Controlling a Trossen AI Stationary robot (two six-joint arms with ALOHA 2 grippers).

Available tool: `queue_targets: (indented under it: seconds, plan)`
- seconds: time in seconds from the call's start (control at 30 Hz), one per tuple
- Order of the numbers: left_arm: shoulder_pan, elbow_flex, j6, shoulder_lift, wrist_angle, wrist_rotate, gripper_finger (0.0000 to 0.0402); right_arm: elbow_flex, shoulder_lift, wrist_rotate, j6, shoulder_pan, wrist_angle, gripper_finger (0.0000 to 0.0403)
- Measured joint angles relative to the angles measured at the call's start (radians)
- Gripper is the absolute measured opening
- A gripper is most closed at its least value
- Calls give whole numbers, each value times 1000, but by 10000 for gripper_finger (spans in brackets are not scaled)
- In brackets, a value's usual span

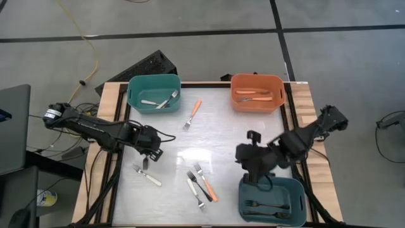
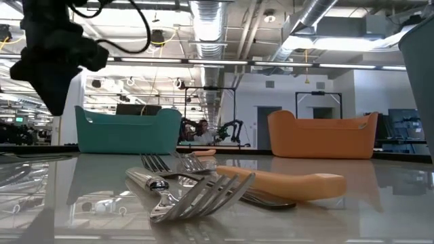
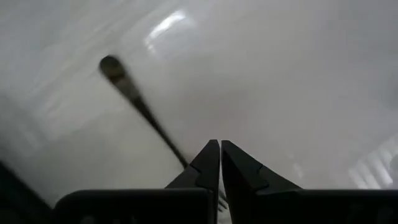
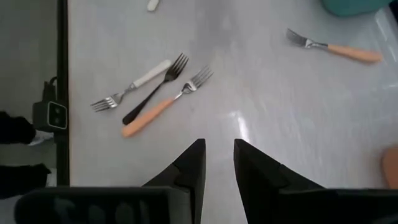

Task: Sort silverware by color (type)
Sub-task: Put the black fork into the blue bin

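My left gripper (image 1: 149, 157) (image 3: 220, 146) is shut and hovers at the table's left, just over a black fork (image 1: 147, 176) that lies flat and shows blurred in the left wrist view (image 3: 137, 102). In the low view this gripper (image 2: 53, 74) hangs above the table with nothing in it. My right gripper (image 1: 255, 176) (image 4: 217, 149) is open and empty over the far rim of the near-right teal bin (image 1: 297, 190). A white-handled fork (image 4: 149, 74), a black fork (image 4: 149, 98) and an orange-handled fork (image 4: 152, 115) lie together near the middle (image 1: 202, 185). Another orange-handled fork (image 1: 193, 113) lies farther back.
The far-left teal bin (image 1: 136, 85) holds white-handled forks. The orange bin (image 1: 256, 79) holds orange-handled forks. The near-right teal bin holds black forks (image 1: 269, 206). Bare glossy tabletop (image 1: 228, 136) lies between the arms. A wooden frame edges the table.
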Motion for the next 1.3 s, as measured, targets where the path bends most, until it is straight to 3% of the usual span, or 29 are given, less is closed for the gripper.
queue_targets:
  seconds: [0.17,0.43,0.73,1.03,1.3]
  plan:
    - [-4,-17,-8,23,-24,9,41,0,-1,46,19,18,-5,108]
    - [-46,-117,-158,72,-26,49,149,0,-4,43,19,5,-15,108]
    - [-109,-188,-261,79,142,46,224,0,-4,39,-8,-23,-36,108]
    - [-163,-190,-307,182,175,27,208,0,-4,39,-24,-43,-43,108]
    - [-179,-183,-308,211,168,-13,93,0,-4,39,-27,-43,-50,108]
